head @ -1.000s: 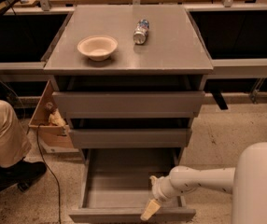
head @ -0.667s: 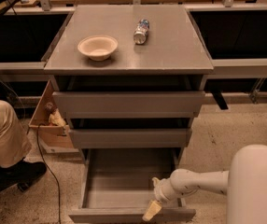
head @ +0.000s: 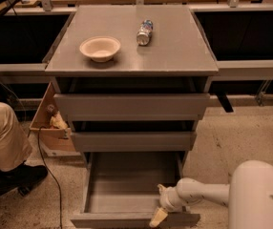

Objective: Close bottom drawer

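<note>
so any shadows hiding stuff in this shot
Camera view: warm, dim light; cabinet top evenly lit; deep shadow in the gaps above the upper drawer fronts; open bottom drawer dim but readable, gripper at its front edge.

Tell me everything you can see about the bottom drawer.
The bottom drawer is plain grey and handleless, with a flat front and a shallow box that looks empty. It stands pulled well out below the middle drawer. The gripper is at the right part of its front edge, seemingly touching it.
</note>
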Action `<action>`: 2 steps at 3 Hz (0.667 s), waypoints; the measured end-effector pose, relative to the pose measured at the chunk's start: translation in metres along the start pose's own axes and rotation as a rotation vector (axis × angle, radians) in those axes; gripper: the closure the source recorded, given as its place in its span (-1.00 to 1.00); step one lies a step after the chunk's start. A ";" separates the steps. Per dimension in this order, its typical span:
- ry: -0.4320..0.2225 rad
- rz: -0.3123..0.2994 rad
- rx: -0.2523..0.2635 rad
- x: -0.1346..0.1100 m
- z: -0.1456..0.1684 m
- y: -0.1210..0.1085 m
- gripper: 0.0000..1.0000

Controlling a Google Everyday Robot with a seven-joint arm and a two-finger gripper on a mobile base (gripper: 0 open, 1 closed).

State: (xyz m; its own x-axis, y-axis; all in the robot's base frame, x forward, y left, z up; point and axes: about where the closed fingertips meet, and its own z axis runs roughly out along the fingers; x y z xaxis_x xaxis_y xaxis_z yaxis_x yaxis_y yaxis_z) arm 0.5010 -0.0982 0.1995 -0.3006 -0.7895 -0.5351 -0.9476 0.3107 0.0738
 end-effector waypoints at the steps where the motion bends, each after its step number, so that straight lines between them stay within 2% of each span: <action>1: -0.035 -0.021 0.002 0.012 0.019 -0.009 -0.97; 2: -0.067 -0.046 0.010 0.009 0.029 -0.018 -0.50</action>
State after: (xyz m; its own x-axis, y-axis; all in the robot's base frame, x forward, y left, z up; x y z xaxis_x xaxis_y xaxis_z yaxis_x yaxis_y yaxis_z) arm 0.5181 -0.0960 0.1691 -0.2488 -0.7657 -0.5931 -0.9590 0.2806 0.0401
